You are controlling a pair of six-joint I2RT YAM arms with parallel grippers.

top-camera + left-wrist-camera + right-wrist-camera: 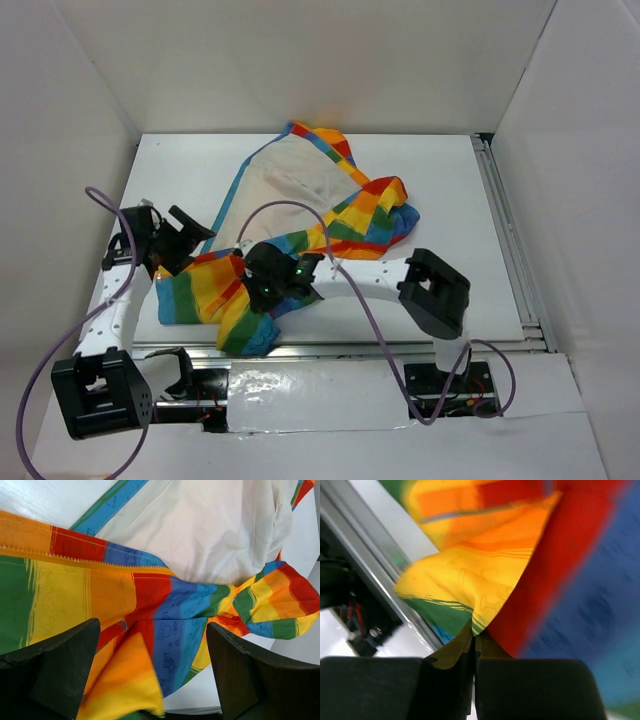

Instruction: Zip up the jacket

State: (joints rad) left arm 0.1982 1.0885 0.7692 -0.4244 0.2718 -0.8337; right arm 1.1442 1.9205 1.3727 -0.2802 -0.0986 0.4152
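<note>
Top view: right hand (265, 288) hides the jacket (320, 190) fabric beneath it; right wrist view: cloth past that hand's tips is blurred, stripes smeared; left wrist view: jacket runs off-frame above and to both sides of left hand (152, 630), finger bases cropped below.

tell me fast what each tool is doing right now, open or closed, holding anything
Left tool: open, fingers wide apart over the jacket, gripping nothing.
Right tool: closed, pinching a fold of the jacket.
</note>
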